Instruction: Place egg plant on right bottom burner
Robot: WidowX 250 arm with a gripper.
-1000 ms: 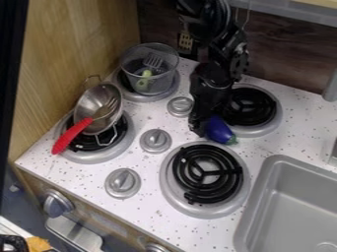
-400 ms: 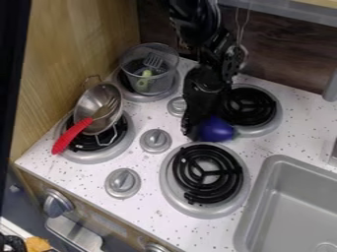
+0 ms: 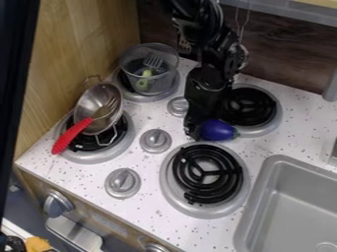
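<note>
Grip/carry step prob. in hand: black two-finger gripper (image 3: 195, 131) is low at the L end of the purple toy eggplant (image 3: 217, 130), btwn top-R coil burner (image 3: 255, 106) & bottom-R coil burner (image 3: 187, 172), not on the target; can't tell if gripper's open or shut. Next move, IMO: get a firm hold, lift just enough to clear the coils, shift toward the front over bottom-R ctr, then lower & release.
</note>
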